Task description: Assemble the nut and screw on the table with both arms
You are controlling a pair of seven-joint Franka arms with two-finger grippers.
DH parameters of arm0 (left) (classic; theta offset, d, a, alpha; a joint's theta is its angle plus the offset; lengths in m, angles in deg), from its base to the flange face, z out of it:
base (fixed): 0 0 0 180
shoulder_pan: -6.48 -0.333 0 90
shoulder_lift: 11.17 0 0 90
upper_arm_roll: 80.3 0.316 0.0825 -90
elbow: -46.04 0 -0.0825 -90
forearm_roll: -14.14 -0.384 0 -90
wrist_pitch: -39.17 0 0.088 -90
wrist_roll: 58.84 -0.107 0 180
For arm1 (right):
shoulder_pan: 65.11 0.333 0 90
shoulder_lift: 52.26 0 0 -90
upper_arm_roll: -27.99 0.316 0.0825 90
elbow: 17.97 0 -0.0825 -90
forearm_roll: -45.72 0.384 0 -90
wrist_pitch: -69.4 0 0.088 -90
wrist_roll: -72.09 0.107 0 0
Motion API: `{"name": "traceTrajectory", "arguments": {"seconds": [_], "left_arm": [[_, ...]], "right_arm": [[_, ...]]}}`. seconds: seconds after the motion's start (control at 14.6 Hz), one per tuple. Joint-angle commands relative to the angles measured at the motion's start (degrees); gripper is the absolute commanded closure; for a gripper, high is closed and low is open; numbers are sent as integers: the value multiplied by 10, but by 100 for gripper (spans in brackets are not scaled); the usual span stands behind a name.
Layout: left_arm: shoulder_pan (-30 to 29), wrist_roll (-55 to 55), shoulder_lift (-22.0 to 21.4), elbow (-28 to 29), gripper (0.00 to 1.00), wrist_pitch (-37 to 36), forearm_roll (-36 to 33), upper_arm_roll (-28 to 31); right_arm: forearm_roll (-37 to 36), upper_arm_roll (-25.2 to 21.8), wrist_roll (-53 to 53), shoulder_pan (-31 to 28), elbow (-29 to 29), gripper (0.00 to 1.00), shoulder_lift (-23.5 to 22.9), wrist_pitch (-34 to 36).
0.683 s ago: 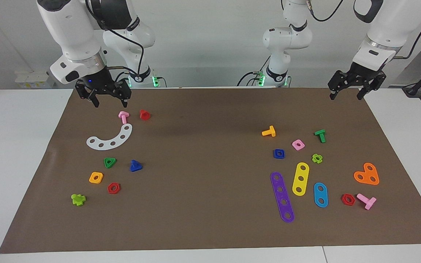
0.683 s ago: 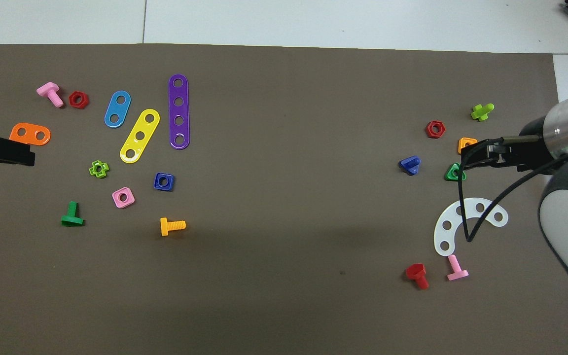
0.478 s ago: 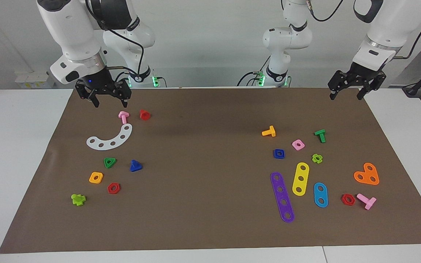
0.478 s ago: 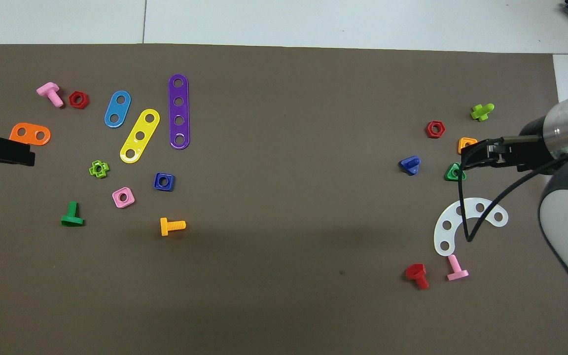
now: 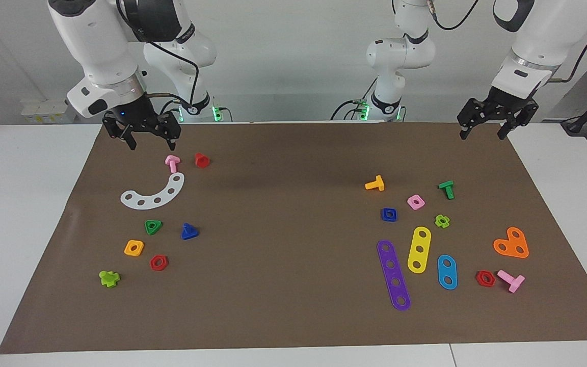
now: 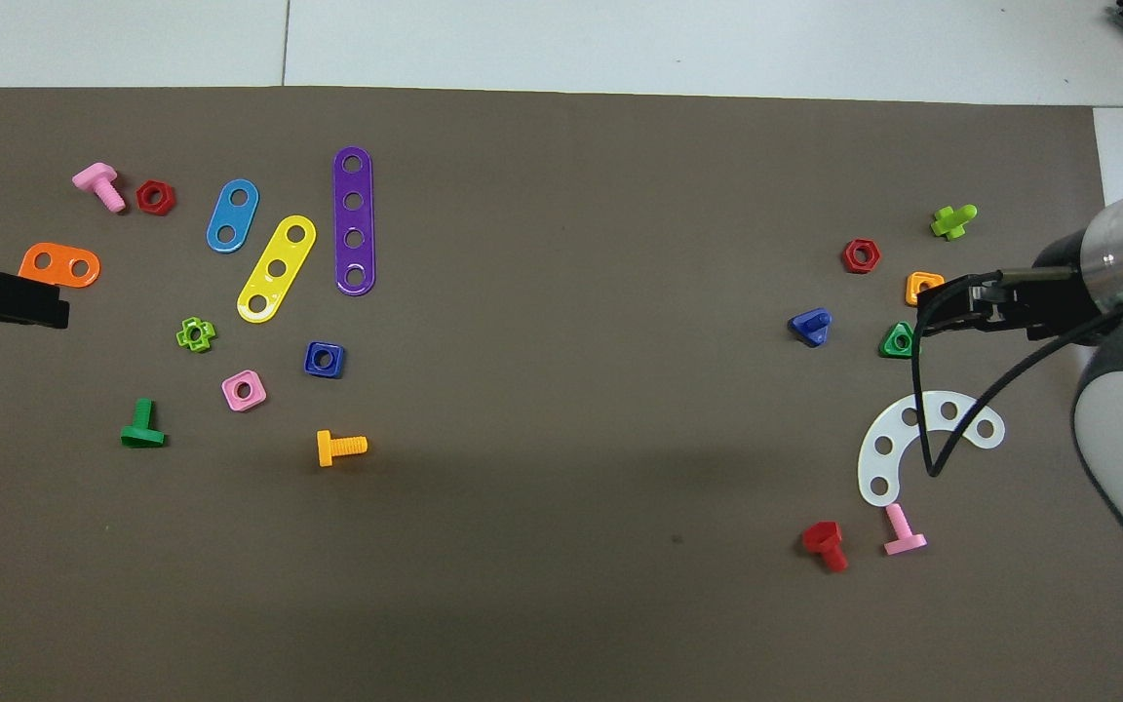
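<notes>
The blue square nut point(image 5: 389, 214) point(image 6: 325, 360) lies flat on the brown mat point(image 5: 293, 265) toward the left arm's end, beside a pink square nut point(image 5: 416, 202). Toward the right arm's end, the blue screw point(image 5: 188, 232) point(image 6: 810, 327) rests on its triangular head, next to a green triangular nut point(image 5: 153, 227). My right gripper point(image 5: 153, 141) point(image 6: 924, 314) hangs open and empty over the right arm's end of the mat. Over the mat's other end, my left gripper point(image 5: 482, 133) point(image 6: 55, 307) is also open and empty.
Around the nut lie purple point(image 5: 394, 275), yellow point(image 5: 419, 250) and blue point(image 5: 447, 272) strips, an orange plate point(image 5: 511, 243) and several bolts and nuts. Near the screw are a white arc point(image 5: 154, 193), a red nut, a red bolt, an orange-yellow nut point(image 5: 134, 248) and a lime piece point(image 5: 109, 278).
My right gripper has drifted slightly toward the right arm's end of the table. The left arm and all the parts have stayed put.
</notes>
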Motion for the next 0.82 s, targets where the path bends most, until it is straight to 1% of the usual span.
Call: {"name": "traceTrajectory", "arguments": {"seconds": [0.0, 0.41, 0.75], "left_arm": [[-4, 4, -17, 19, 0, 6, -12, -3], [-3, 4, -17, 19, 0, 6, -12, -3], [-3, 4, -17, 19, 0, 6, -12, -3]], "right_arm": [[10, 1, -9, -1, -18, 4, 7, -36], [8, 1, -9, -2, -19, 4, -56, -110], [-7, 1, -11, -2, -19, 4, -124, -176]]}}
